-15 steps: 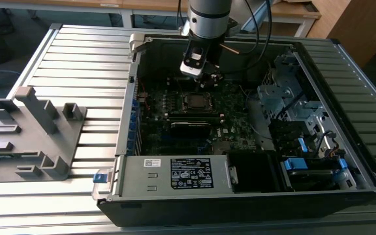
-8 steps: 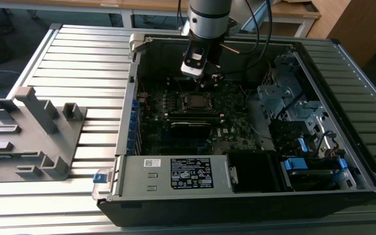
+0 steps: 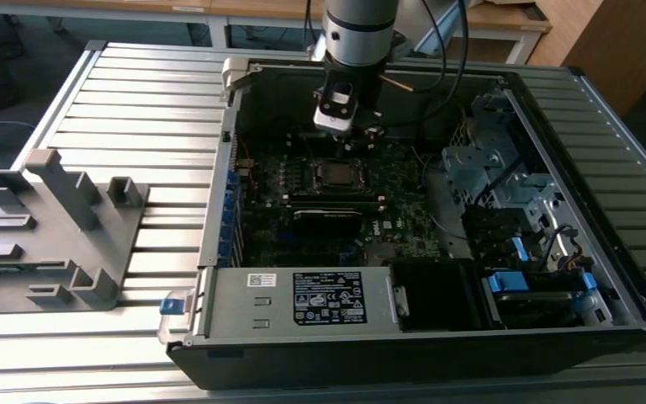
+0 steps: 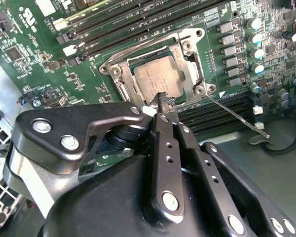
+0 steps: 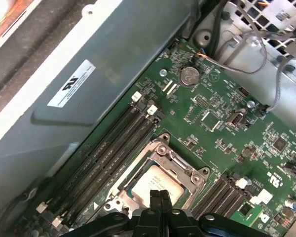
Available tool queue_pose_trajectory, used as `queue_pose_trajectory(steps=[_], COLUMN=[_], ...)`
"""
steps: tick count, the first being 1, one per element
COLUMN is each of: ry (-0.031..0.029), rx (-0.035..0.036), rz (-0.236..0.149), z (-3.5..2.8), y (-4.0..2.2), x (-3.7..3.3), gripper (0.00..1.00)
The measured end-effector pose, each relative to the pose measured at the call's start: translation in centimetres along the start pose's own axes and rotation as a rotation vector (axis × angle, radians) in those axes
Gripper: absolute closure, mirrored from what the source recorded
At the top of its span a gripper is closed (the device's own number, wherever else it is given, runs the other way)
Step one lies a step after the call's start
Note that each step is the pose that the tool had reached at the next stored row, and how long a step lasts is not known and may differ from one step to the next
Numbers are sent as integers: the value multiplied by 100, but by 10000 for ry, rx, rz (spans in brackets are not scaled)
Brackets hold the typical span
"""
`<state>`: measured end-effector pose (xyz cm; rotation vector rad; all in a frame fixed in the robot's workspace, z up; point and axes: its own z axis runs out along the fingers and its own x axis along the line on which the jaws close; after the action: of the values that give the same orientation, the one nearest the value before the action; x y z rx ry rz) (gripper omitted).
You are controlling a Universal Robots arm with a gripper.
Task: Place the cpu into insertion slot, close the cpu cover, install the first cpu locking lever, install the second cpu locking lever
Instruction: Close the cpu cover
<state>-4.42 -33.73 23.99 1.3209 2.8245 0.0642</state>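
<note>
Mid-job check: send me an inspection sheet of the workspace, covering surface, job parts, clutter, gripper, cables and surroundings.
Surface: slatted metal table carrying the open computer case.
Job's things: cpu lies in the insertion slot; cpu cover lies flat around it; a thin locking lever angles away from the socket corner, seemingly unlatched.
Clutter: grey plastic fixture on the table at the exterior view's left.
Grippers: gripper shut, empty, tip at the cpu's edge; contact unclear.
Cables: black cables hang by the arm; grey wires beside the motherboard.
Surroundings: wooden desks behind the table.
</note>
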Motion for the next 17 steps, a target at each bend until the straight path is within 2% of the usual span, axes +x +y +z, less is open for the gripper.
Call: queue_pose_trajectory(steps=[7,17], ry=[41,47], rx=[-1,-2], rz=[-914,-1013], z=[6,6], y=[0,0], x=[0,0], gripper=[90,90])
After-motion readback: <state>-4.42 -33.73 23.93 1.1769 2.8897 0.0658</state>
